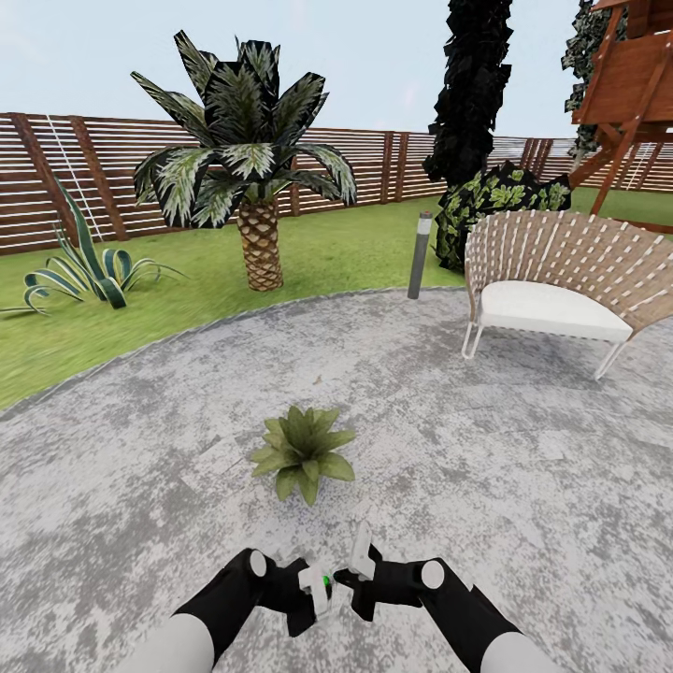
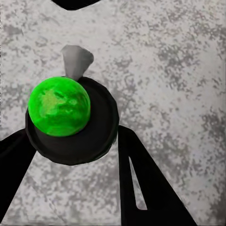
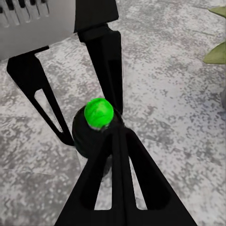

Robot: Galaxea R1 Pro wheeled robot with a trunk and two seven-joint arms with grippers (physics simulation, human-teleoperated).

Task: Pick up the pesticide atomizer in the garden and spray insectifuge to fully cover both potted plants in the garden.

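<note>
Between left jaws, the pesticide atomizer (image 2: 70, 122)

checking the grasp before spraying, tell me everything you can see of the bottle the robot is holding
The pesticide atomizer looks like a small dark, rounded bottle capped by a glossy bright green ball rather than a red top. The left wrist view looks down on it, a grey nozzle-like piece jutting from beside the ball. It sits between the black fingers of the left end effector, above the mottled grey patio. No label shows.
</note>
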